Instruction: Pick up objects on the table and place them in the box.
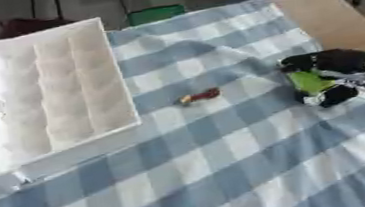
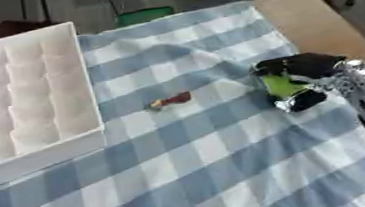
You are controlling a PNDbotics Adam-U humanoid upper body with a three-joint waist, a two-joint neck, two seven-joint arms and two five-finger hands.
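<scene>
The right hand [image 2: 300,85], fingers curled round a bright green object [image 2: 282,86], sits well right of the white compartmented box [image 1: 52,87], with a small red object [image 1: 200,95] on open checked cloth [image 1: 229,160] between them.

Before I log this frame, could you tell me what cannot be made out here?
- Green object: mostly covered by the right hand; kind unclear.
- Small red object on the cloth: too blurred to identify.
- Left hand: outside both views.
- White box: left side cut off, right eye view.
</scene>
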